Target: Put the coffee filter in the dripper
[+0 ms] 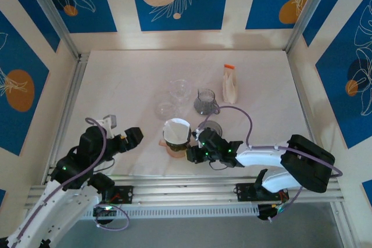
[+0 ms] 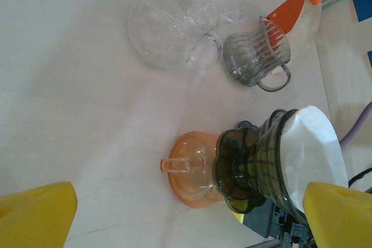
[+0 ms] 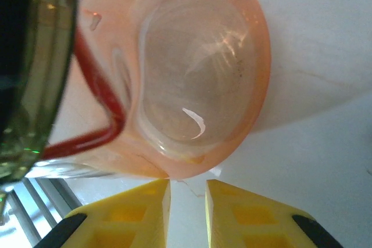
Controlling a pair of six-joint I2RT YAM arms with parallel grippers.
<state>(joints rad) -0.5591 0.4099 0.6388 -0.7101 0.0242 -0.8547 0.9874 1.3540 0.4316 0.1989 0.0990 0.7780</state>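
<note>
White coffee filter (image 2: 311, 143) — nested in the dark ribbed dripper (image 2: 256, 166).

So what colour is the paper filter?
The coffee filter is plain white, clearest in the left wrist view.

The coffee filter (image 2: 317, 143) is matt white paper, faintly creased, and the dripper (image 2: 256, 166) around it is glossy, ribbed, smoke-dark see-through plastic. The orange cup (image 3: 197, 68) is smooth translucent plastic with bright glints. The counter (image 2: 70, 85) looks matt, pale and faintly veined, and the right hand's fingers (image 3: 139, 216) are dull yellow plastic.
</note>
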